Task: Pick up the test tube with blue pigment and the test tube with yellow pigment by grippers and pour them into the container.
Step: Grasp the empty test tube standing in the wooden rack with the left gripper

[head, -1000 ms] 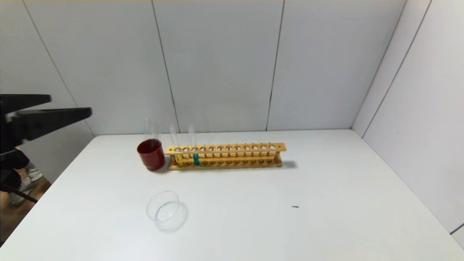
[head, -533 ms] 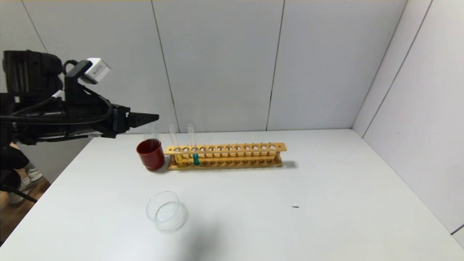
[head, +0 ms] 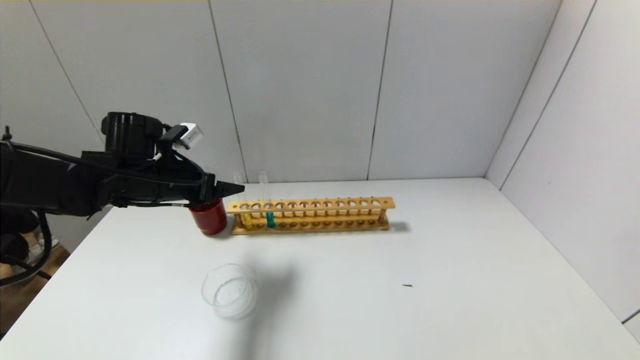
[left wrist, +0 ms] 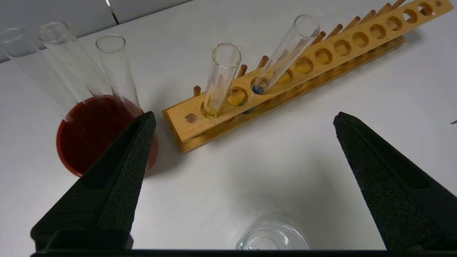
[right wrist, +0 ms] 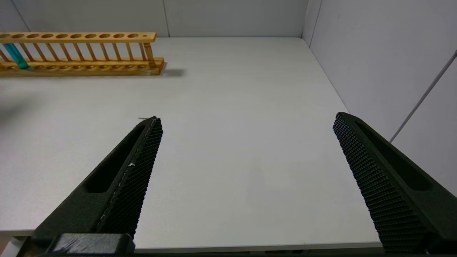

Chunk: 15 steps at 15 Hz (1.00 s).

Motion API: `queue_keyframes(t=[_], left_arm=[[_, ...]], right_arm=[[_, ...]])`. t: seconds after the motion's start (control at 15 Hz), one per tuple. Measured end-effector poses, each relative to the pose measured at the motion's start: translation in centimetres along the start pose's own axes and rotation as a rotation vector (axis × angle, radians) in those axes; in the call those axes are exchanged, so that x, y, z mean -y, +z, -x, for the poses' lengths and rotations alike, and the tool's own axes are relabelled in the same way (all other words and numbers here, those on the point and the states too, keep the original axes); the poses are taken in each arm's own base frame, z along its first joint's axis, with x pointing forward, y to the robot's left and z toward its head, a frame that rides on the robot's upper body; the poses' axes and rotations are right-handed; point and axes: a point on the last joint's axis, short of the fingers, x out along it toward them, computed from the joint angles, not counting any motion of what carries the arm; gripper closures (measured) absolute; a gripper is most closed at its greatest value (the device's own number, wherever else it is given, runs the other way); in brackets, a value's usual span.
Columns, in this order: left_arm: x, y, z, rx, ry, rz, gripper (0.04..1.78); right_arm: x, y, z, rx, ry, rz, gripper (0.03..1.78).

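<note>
A white table (head: 380, 280) fills the lower part of the head view, matt and smooth, with one small dark speck (head: 407, 285) on its right half; grey-white wall panels (head: 300, 90) with thin dark seams close it in behind and along the right side, and a strip of brown floor (head: 20, 295) shows past the table's left edge.

Near the back stands a long wooden rack (head: 320, 214); the test tube with yellow pigment (head: 242, 202) sits upright in a hole at its left end, and the test tube with blue pigment (head: 266, 200) leans slightly two holes further right; a dark red cup (head: 210, 216) holding colourless tubes (left wrist: 71, 64) stands just beside the rack's left end; the container (head: 229, 291), a clear glass dish, rests on the table nearer the robot, well apart from the rack.

The left gripper (head: 227, 190) reaches in from the left above the red cup, its fingers spread wide and empty, the tips near the yellow tube but not touching; the right gripper (right wrist: 246, 121) hangs over the table's near right edge, its jaws likewise wide apart with nothing between them.
</note>
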Motion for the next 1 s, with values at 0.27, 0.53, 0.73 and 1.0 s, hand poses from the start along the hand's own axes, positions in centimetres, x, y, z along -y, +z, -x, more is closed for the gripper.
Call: queue_keyframes(t=[0.27,0.53,0.73,1.0], left_arm=[[-0.2,-0.5,-2.4,-0.029,-0.015,0.003,0.07],[-0.9,-0.5,-4.8,-0.039,0.018,0.001,0.07],[-1.5,-0.9,-6.4,-0.053,0.052,0.004,0.08],[-1.7,-1.2,-7.5,-0.060,0.050,0.004,0.37]], right_arm=[[0.0,0.0,0.0,0.000,0.000,0.000,0.06],[0.0,0.0,0.0,0.000,0.001,-0.001,0.06],[0.0,0.0,0.0,0.000,0.001,0.000,0.06],[0.0,0.0,0.0,0.000,0.002,-0.001,0.06]])
